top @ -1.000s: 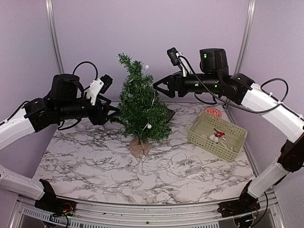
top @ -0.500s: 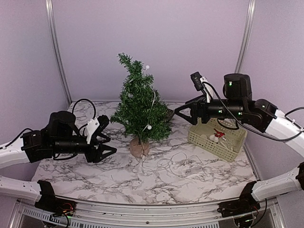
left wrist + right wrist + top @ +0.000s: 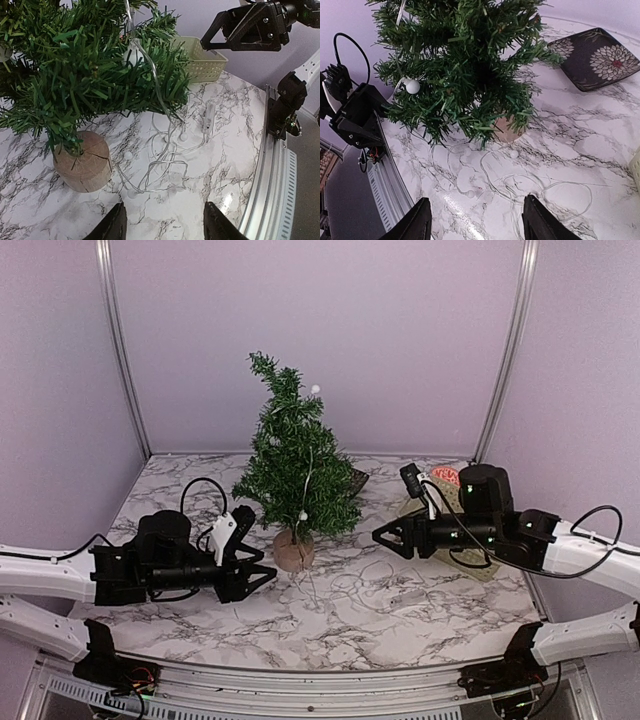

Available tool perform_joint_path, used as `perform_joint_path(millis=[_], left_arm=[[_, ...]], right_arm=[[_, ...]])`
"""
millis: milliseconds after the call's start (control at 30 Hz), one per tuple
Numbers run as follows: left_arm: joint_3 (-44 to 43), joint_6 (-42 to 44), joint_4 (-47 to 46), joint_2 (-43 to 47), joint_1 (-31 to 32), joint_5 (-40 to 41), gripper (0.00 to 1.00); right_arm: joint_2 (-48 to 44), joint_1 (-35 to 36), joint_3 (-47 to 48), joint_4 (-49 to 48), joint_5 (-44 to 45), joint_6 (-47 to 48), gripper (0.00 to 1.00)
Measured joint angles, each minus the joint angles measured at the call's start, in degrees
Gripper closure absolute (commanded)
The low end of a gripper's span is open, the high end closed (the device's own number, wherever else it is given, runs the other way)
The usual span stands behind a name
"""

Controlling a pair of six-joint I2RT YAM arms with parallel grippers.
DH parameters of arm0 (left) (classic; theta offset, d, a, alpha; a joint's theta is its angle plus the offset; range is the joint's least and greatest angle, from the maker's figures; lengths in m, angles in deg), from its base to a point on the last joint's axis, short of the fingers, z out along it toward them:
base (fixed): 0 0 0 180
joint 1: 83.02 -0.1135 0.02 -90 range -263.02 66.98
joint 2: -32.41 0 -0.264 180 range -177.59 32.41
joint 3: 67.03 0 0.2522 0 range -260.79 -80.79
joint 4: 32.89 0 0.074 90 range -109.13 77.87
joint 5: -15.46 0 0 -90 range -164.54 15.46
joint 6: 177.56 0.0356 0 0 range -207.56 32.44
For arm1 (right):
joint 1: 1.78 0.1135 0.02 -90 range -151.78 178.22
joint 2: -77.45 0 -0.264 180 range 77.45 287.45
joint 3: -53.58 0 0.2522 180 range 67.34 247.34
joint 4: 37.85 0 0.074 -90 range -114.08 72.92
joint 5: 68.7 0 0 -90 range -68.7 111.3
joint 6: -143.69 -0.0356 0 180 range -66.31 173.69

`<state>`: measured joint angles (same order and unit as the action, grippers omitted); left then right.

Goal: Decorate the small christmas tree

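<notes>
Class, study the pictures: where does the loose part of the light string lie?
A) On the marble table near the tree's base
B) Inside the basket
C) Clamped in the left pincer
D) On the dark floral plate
A: the light string trails down from the small christmas tree and coils on the marble table close to the log-slice base.

The small christmas tree (image 3: pixel 298 465) has bristly, plastic-looking green needles; its base (image 3: pixel 82 162) is pale raw wood with smooth, bare sides. The table (image 3: pixel 200 625) is smooth, marble-patterned and faintly glossy, with a brushed metal rail (image 3: pixel 300 677) along its near edge. The basket (image 3: pixel 202 62) looks like matt latticed plastic.
</notes>
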<state>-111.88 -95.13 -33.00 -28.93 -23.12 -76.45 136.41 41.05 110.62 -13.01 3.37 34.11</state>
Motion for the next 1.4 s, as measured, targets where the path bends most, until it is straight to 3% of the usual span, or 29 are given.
perform_joint_path(millis=[233,667,767,900,1033,1400], left_arm=[[0.00,-1.95,-9.03,-5.99,0.68,1.97,0.54],[-3.41,-2.51,-19.28,-17.88,1.57,3.10,0.61],[-4.98,-2.49,-21.03,-19.85,1.66,3.08,0.67],[-6.25,-2.62,-22.86,-22.69,1.66,2.99,0.83],[-6.49,-2.80,-23.34,-24.02,1.68,1.88,1.00],[-6.45,-6.43,-21.27,-11.72,2.64,1.36,1.00]], right_arm=[[0.59,0.09,-2.40,-6.34,-1.73,-1.38,0.54],[5.16,7.06,-4.07,-13.29,-2.60,-0.59,0.57],[5.31,7.69,-4.79,-14.03,-2.60,-0.59,0.58],[5.27,7.80,-5.27,-14.43,-2.58,-0.55,0.58],[5.11,7.80,-5.97,-15.19,-2.56,-0.28,0.52],[8.63,11.67,-10.12,-24.37,-1.01,3.28,0.33]])
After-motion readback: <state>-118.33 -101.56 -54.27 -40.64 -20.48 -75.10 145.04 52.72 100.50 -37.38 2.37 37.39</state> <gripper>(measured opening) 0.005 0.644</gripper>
